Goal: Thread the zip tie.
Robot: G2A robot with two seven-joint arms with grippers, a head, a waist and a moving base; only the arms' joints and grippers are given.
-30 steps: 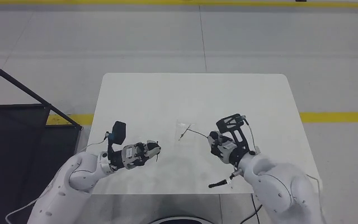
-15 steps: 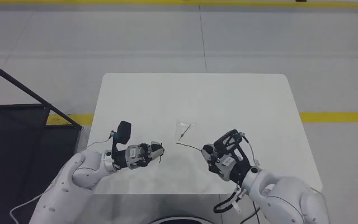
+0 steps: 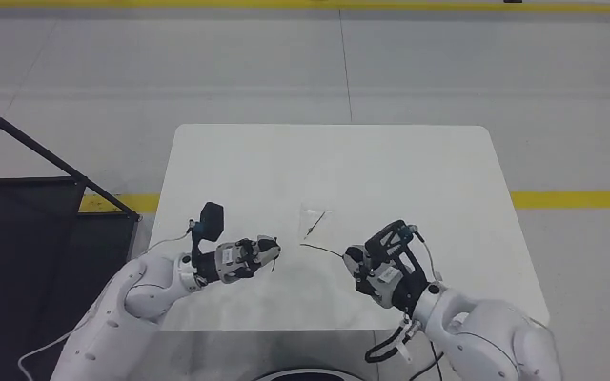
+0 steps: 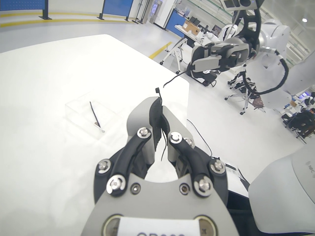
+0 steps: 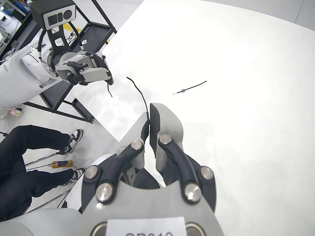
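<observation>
Black nylon is pinched in both grips. The left end effector [image 4: 158, 104] has its fingers pressed together on a zip tie [image 4: 157, 90], whose square head pokes out past the fingertips while its tail hangs down between the finger links. The right end effector [image 5: 149, 114] is likewise clamped shut, on the end of a second strap [image 5: 140, 92]. This strap curves out over the desk [image 3: 381, 162] towards the left one. Its free tip sits near the held head, with a small gap between them. Both grips are raised above the desk's near edge, facing each other. A loose tie [image 3: 315, 224] lies in a clear tray [image 4: 73, 114] at mid-desk, apart from both.
</observation>
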